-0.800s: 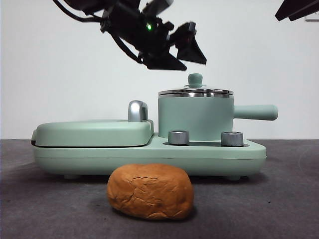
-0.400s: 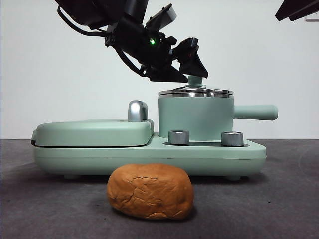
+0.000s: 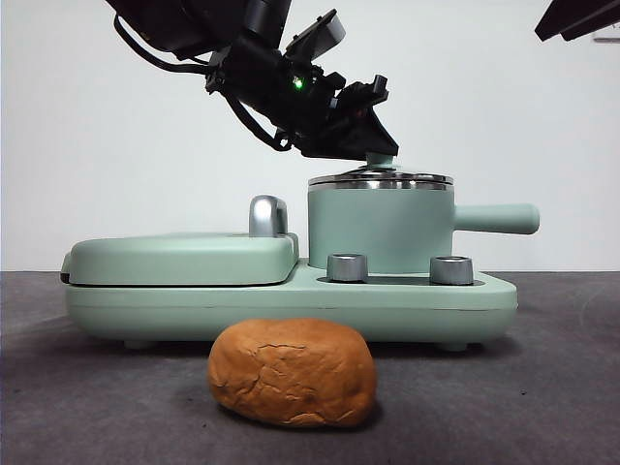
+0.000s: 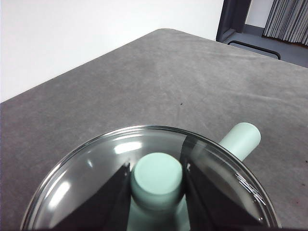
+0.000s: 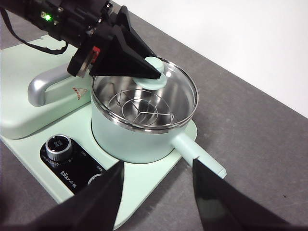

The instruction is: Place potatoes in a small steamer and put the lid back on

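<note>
The potato [image 3: 291, 373] is an orange-brown cracked lump lying on the grey table in front of the appliance. The small steamer [image 3: 380, 232] [image 5: 139, 137] is a mint-green pot with a side handle [image 3: 496, 218]. Its glass lid [image 3: 380, 179] [image 4: 91, 163] [image 5: 180, 89] sits on it. My left gripper [image 3: 373, 145] [image 4: 157, 161] [image 5: 144, 72] reaches down from the upper left, its jaws pressed against both sides of the lid's green knob [image 4: 157, 179]. My right gripper [image 5: 156, 166] hovers open above the pot's handle side, showing as a black tip [image 3: 576, 17] in the front view.
The pot stands on a mint-green base [image 3: 291, 300] with two steel dials [image 3: 347, 267] [image 3: 450, 269]. A flat griddle cover [image 3: 179, 257] with a chrome handle [image 3: 268, 215] lies to its left. A wire rack [image 5: 139, 108] shows inside the pot.
My left gripper has come down from above the pot onto the lid's knob, and its jaws have closed around it. The potato and the right arm have not moved.
</note>
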You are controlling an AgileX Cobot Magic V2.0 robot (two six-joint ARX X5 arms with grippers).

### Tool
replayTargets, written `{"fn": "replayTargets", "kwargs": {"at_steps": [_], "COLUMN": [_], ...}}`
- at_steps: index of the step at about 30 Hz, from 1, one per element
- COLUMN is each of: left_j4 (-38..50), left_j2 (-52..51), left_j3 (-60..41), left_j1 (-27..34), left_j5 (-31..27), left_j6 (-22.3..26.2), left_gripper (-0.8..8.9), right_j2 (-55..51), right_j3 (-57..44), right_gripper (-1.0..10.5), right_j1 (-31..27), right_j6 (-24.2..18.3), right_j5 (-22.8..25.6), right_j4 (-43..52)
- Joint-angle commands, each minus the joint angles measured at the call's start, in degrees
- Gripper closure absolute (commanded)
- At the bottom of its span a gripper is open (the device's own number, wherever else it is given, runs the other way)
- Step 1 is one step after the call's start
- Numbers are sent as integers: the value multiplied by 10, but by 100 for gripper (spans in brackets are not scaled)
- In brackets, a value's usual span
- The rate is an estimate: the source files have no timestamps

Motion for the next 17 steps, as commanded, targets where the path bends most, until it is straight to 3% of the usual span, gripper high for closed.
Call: {"fn": "replayTargets", "kwargs": {"at_steps": [1,12,17], "left_j4": [0,5,5], "left_j2": [16,3,-14], "left_j3": [14,14,14], "left_j1": [-3,-2,-2], "left_j5": [-1,-1,-1], "left_j6": [3,64,68], "left_gripper": [808,807,807], "right_j2": [4,4,4], "right_j3": [9,9,9], "right_gripper": [722,722,722], "right_j1": [3,3,3], "right_j6": [10,10,11], "right_j5": [2,2,2], "right_j4": [4,4,3]}}
